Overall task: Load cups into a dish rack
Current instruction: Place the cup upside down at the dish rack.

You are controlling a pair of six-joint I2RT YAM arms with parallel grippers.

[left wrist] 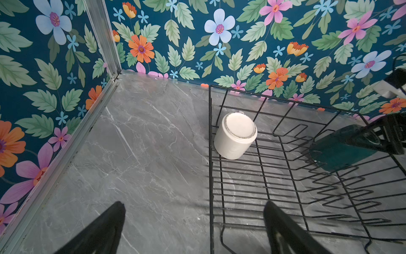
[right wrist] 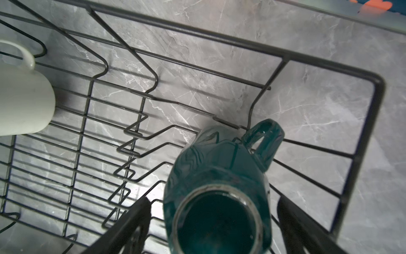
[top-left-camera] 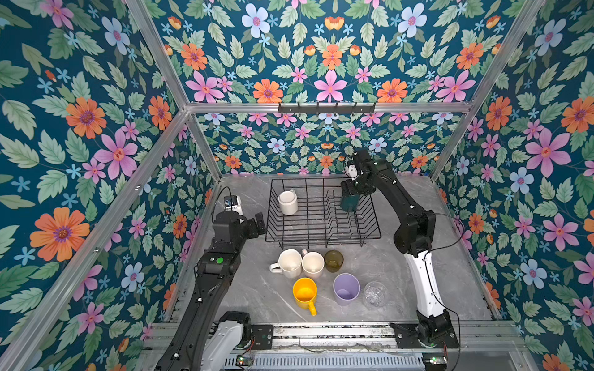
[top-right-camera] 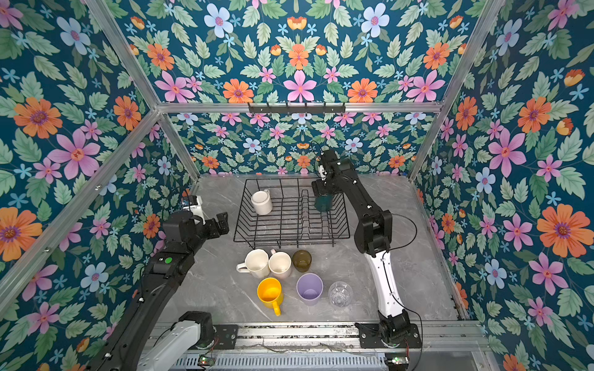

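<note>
Dark green mug (right wrist: 216,173): base up, in dish rack (top-left-camera: 321,239), right end.
Right gripper (right wrist: 214,201): fingers apart, flanking it, gaps both sides.
Left gripper (left wrist: 194,204): fingers wide, empty, beside rack.
White mug (top-left-camera: 288,202): base up, rack's left end.

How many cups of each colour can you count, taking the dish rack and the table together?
White or cream mugs: 3
Dark green mug: 1
Yellow mug: 1
Lilac tumbler: 1
Olive-brown glass: 1
Clear glass: 1
Total: 8
</note>
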